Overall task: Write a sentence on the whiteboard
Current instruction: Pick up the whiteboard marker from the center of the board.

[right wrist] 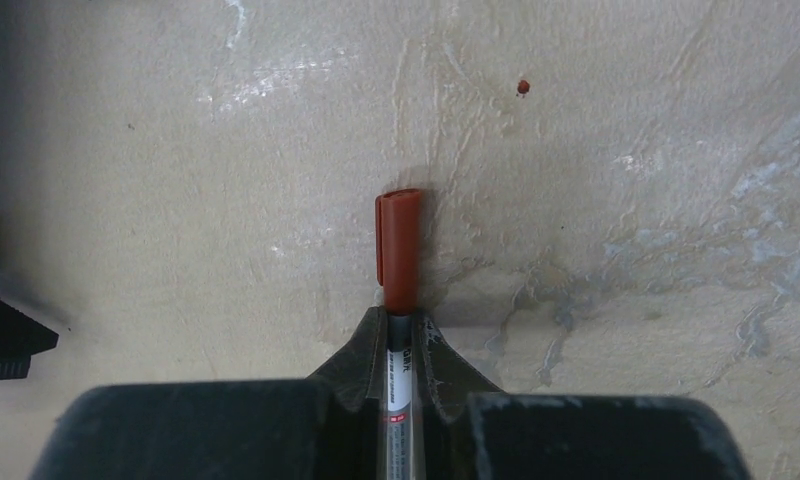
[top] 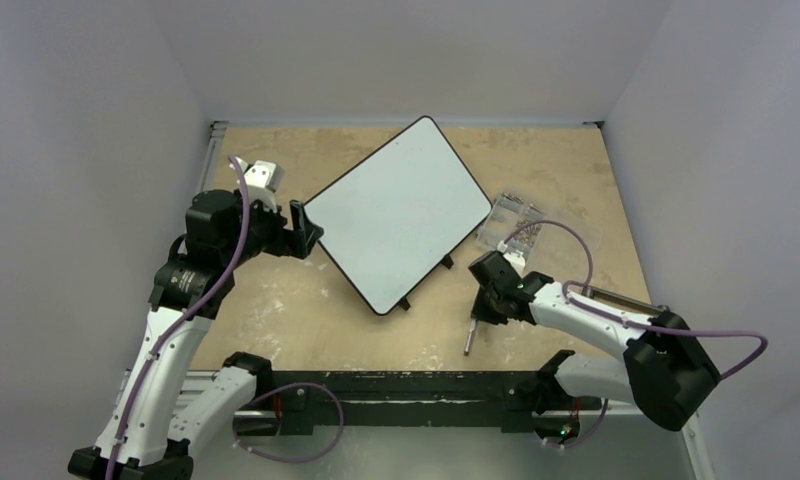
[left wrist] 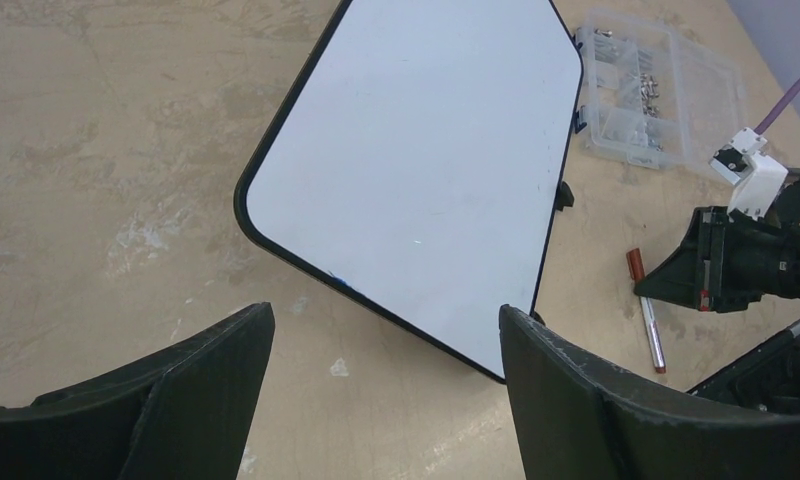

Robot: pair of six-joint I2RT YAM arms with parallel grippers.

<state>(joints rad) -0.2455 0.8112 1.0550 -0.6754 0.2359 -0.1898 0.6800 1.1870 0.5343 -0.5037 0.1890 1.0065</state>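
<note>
The whiteboard (top: 396,210) lies tilted on the table, and its white surface is blank; no sentence shows on it. It also shows in the upper middle of the left wrist view (left wrist: 426,170). My left gripper (top: 303,228) is open and empty, just off the board's left corner (left wrist: 386,315). My right gripper (top: 483,308) is low over the table, right of the board's near corner. It is shut on the barrel of the red-capped marker (right wrist: 398,250), which lies on the table (top: 469,337). The cap is on and sticks out past the fingertips (right wrist: 374,335).
A clear plastic box of metal bits (top: 516,222) stands right of the board, behind my right arm; it also shows in the left wrist view (left wrist: 636,90). The tan tabletop (top: 276,310) is walled on three sides. A black rail (top: 406,385) runs along the near edge.
</note>
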